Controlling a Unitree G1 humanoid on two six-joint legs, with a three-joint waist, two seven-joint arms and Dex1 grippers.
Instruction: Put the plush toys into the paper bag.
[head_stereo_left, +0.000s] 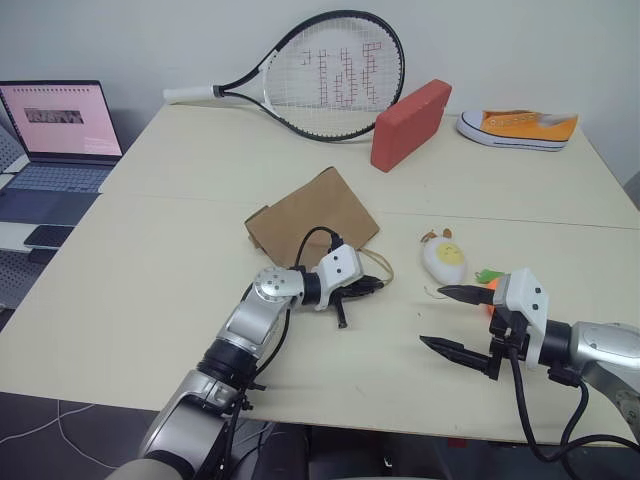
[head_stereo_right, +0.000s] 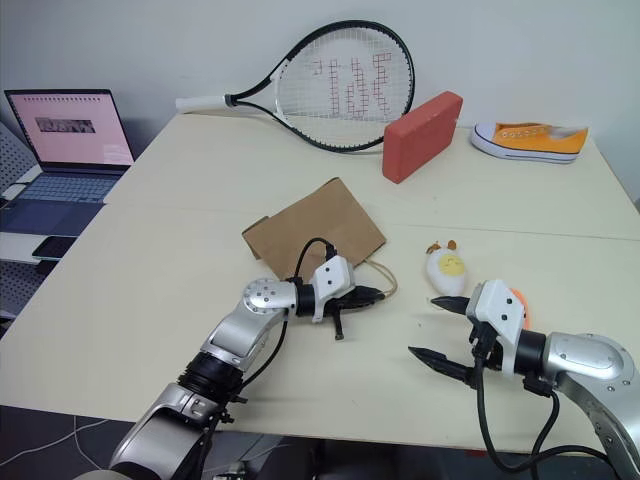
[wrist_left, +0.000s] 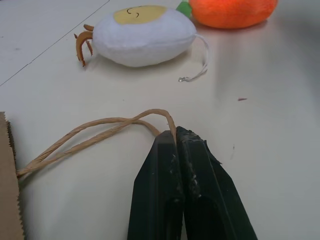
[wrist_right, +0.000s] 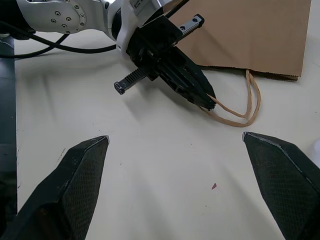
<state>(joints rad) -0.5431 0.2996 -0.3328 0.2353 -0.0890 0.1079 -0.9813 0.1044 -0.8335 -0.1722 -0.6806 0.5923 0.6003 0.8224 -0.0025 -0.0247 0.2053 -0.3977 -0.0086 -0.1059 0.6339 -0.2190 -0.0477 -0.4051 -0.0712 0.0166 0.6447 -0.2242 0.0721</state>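
One "W" on racket (head_stereo_left: 335, 75) strings

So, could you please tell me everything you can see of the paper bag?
The paper bag is plain brown kraft paper with a zigzag-cut mouth edge. It lies flat and folded shut on the pale table, turned at an angle, mouth toward the egg toy. Two thin twisted tan handles loop out from the mouth onto the table. The left gripper is shut on the handles' loop end. Nothing else touches it.
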